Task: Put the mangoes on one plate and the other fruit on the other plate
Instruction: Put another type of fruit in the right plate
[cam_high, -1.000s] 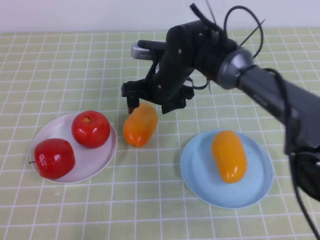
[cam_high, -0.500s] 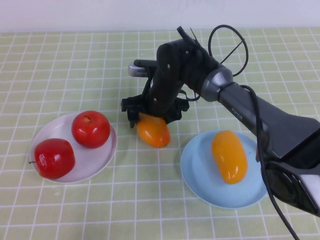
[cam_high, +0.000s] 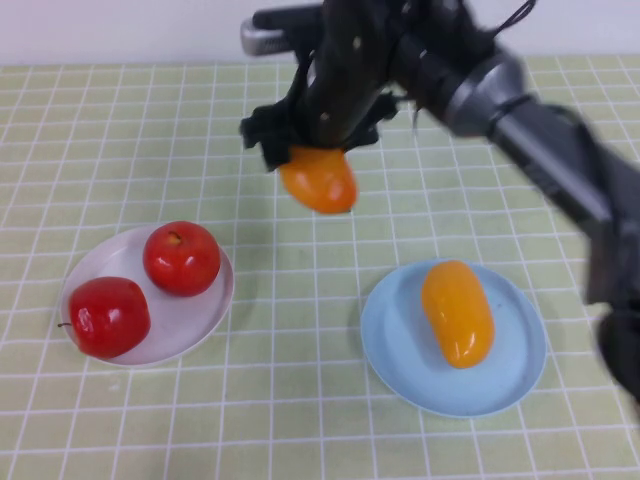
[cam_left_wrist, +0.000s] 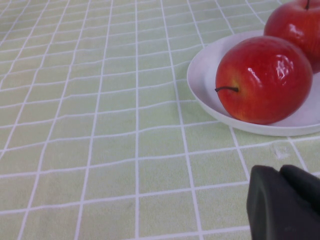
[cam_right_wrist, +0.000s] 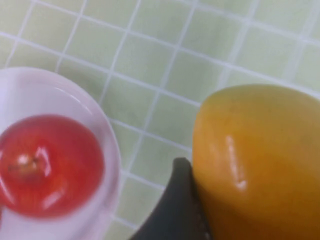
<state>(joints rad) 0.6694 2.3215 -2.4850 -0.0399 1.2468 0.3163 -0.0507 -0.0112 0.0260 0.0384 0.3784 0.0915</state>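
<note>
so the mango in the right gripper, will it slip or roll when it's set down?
Probably slippery: the held mango has glossy skin, and the right gripper pinches only its upper end, so it may pivot. Likely rigid; no denting at the finger. Rounded, it could roll on the blue plate towards the other mango.

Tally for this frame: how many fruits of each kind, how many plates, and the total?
Mangoes: 2, one lifted in the right pincer, one on the blue plate
Apples: 2, both on the white plate
Plates: 2
Total: 6
</note>
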